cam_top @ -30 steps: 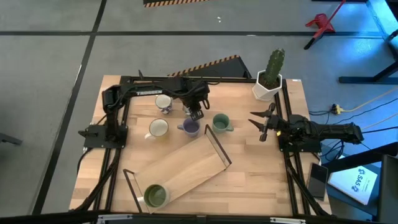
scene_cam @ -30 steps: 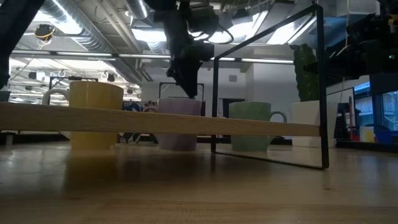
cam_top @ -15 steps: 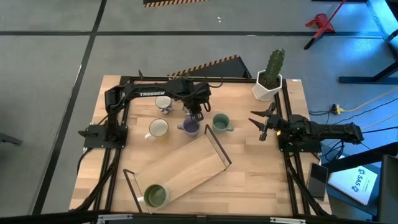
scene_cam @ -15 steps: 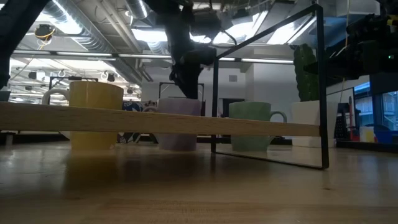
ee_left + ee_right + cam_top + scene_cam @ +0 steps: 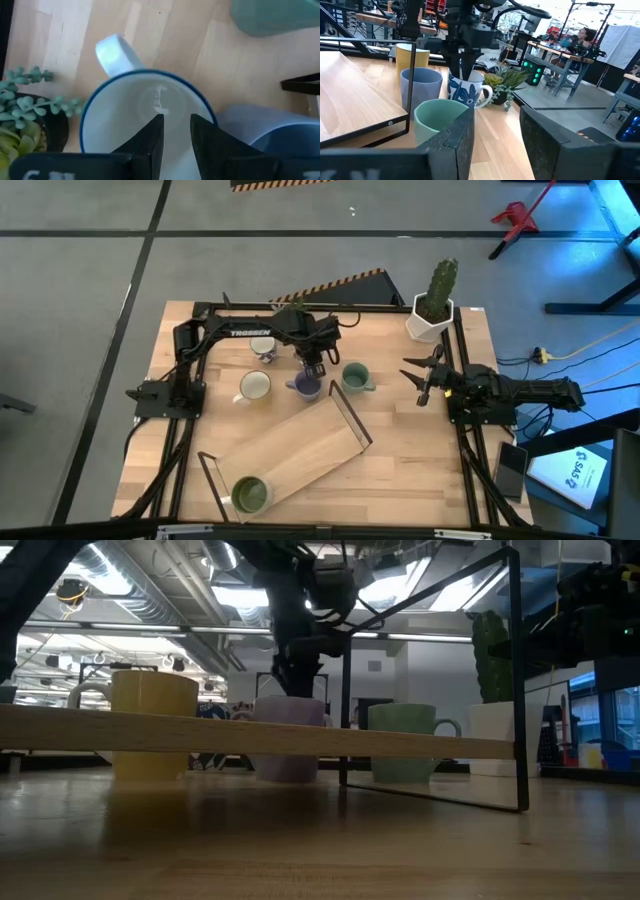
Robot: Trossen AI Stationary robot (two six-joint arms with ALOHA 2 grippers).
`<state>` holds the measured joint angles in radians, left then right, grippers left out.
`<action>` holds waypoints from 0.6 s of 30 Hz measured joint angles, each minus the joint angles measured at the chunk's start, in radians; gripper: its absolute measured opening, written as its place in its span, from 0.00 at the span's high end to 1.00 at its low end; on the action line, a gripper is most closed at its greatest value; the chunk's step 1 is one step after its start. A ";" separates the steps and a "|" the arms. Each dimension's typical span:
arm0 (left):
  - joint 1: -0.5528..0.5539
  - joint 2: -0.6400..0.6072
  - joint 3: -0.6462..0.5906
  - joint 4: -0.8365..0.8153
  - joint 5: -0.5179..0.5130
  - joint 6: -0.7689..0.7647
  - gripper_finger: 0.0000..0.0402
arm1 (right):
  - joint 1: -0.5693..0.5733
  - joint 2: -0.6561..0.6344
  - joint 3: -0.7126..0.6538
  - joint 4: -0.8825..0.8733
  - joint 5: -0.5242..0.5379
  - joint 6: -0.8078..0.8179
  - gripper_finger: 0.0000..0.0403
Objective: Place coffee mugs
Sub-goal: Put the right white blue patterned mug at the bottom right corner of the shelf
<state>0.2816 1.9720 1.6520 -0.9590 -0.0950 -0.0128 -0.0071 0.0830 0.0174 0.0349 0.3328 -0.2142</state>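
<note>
Two arms in frame. "TROSSEN" legible on left arm's dark link. Left gripper (image 5: 312,367) reaches down over white blue-rimmed floral ceramic mug (image 5: 465,91), fingers (image 5: 151,141) narrowly parted, both over its opening; grip uncertain. Lavender mug (image 5: 305,387) just beside. Right gripper (image 5: 419,380) waits open at table's right side.

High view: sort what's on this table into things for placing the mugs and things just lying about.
Job: blue-rimmed white mug below the left gripper; patterned white mug; cream mug; lavender mug; teal mug; olive mug on the wooden shelf.
Lying about: cactus pot; small potted plant.
</note>
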 joint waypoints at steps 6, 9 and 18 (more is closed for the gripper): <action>0.007 -0.006 0.020 0.006 0.054 -0.003 0.78 | 0.000 0.000 0.000 0.000 0.000 0.002 0.65; 0.014 -0.010 0.058 0.005 0.108 -0.004 0.77 | 0.000 0.000 0.000 0.000 0.000 0.003 0.65; 0.021 -0.010 0.100 -0.012 0.187 0.020 0.67 | 0.000 0.000 0.000 0.000 0.000 0.003 0.65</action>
<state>0.3029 1.9621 1.7519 -0.9710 0.0918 0.0069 -0.0071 0.0830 0.0174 0.0349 0.3325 -0.2108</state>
